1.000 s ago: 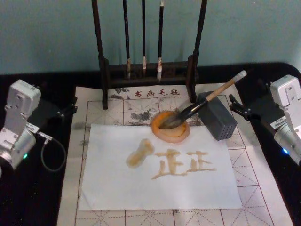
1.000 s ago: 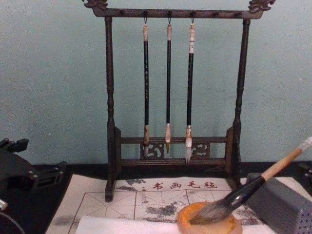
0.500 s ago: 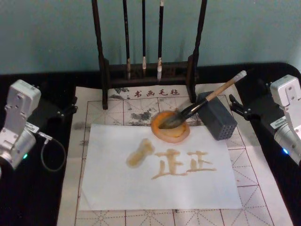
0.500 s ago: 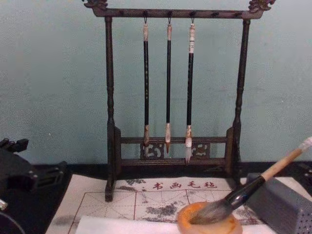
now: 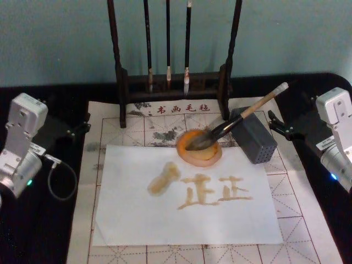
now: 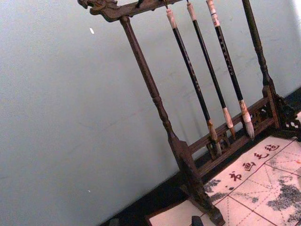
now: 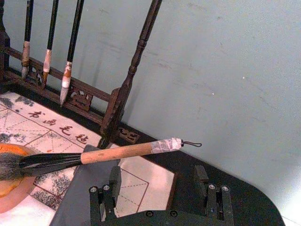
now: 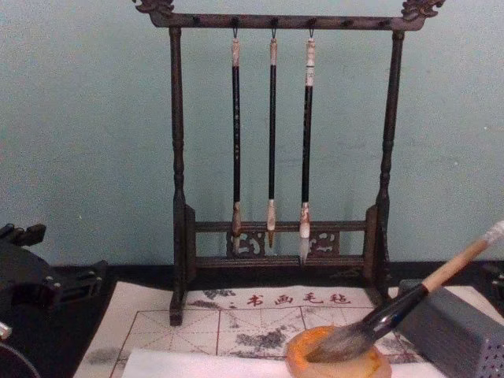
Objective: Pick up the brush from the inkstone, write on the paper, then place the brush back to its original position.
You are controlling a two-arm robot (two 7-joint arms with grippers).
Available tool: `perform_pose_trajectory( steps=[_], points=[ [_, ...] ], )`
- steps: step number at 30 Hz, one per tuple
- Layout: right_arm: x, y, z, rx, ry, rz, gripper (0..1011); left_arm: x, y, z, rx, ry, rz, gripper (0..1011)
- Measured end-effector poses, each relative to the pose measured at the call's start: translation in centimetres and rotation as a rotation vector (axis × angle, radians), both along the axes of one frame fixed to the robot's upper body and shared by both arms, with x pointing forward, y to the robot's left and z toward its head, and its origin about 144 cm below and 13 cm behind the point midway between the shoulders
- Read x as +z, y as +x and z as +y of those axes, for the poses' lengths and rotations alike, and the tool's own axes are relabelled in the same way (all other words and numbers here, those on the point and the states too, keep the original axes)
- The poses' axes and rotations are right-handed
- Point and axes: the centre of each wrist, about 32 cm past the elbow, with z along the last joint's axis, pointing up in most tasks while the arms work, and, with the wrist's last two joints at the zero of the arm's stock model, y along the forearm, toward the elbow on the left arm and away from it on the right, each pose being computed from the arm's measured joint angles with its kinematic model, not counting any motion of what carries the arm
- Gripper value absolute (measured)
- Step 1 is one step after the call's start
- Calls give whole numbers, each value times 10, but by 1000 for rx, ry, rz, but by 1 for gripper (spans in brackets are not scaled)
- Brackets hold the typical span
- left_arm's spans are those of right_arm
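Observation:
The brush [image 5: 242, 116] lies slanted, its dark tuft in the orange inkstone [image 5: 212, 158] and its tan handle propped on the grey box [image 5: 256, 140]. The chest view shows the brush [image 8: 441, 276] leaning up out of the inkstone [image 8: 299, 354]. The paper [image 5: 132, 214] lies in front of the inkstone and carries an amber blot and two amber characters. At the table's right side my right gripper [image 5: 289, 113] stands open, apart from the brush handle [image 7: 117, 153]; its fingers [image 7: 114, 179] hold nothing. My left gripper [image 5: 63, 114] is parked open at the left edge.
A dark wooden rack [image 5: 124, 82] with three thin hanging brushes [image 8: 272, 134] stands at the back. A beige gridded mat [image 5: 308, 220] lies under the paper. A grey cable loop [image 5: 60, 181] hangs beside the left arm. A pale green wall closes the back.

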Motion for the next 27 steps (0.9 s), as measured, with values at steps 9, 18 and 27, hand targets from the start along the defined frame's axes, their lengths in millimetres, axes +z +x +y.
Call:
perform_pose_trajectory(
  steps=[9,18,27],
  points=[
    [0,0,0,0,0,0,1000,0,0,0,0,0,0,1001],
    [0,0,0,0,0,0,1000,0,0,0,0,0,0,1001],
    [0,0,0,1,2,1,1000,0,0,0,0,0,0,1001]
  ],
)
